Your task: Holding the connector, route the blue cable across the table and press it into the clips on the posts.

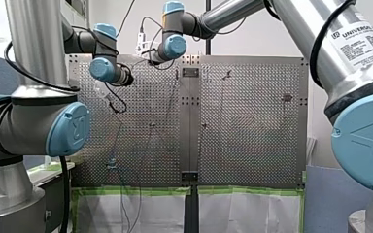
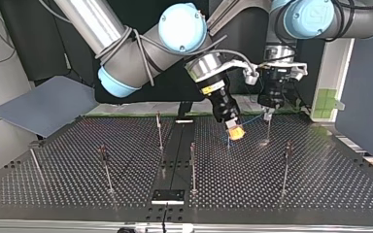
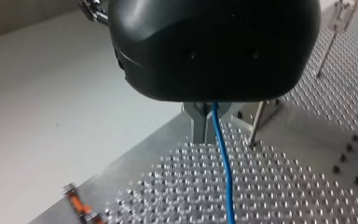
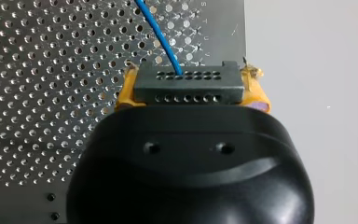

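Connector (image 4: 189, 88) clamped between right gripper's (image 4: 191, 83) yellow pads (image 4: 126, 91), blue cable (image 3: 223, 163) running from it to left gripper (image 3: 210, 123) just beside, seemingly nipped there between metal fingers (image 3: 198, 128), nearest post (image 3: 256, 126) close alongside that claw.

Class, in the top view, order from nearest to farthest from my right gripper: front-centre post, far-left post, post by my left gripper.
1. Post by my left gripper, view's right.
2. Front-centre post, nearer the camera.
3. Far-left post, table's left edge.
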Controlling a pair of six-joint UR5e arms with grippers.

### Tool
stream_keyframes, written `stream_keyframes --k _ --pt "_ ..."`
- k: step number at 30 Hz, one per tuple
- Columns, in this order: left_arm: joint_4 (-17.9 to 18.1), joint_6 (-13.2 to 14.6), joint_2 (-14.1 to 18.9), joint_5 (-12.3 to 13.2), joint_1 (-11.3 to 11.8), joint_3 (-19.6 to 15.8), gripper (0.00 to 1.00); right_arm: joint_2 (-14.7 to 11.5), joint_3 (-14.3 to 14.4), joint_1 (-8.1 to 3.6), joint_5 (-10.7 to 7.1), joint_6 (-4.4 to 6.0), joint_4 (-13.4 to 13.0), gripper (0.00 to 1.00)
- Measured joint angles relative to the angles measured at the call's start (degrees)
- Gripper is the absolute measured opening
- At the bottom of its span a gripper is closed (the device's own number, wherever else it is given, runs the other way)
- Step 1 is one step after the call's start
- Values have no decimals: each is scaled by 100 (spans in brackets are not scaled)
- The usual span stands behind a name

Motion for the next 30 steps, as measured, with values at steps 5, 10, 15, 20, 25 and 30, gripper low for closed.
stream_keyframes --k 5,10,15,20,25,30 --pt "-179 255 127 -254 93 -5 1 2 -1 -14 -26 2 -2 0" --pt "-49 509 207 -509 200 55 1 12 -1 -15 -105 12 -3 0" --pt "164 686 96 -775 306 255 1 76 -4 -21 -151 106 -7 0" --pt "206 860 -104 -996 415 414 1 207 -19 -37 -199 231 -11 0" --pt "270 1024 -289 -1091 587 448 1 253 -43 -53 -234 309 -11 0" --pt "377 1258 -375 -900 838 491 1 380 -181 -127 -338 431 -11 0"
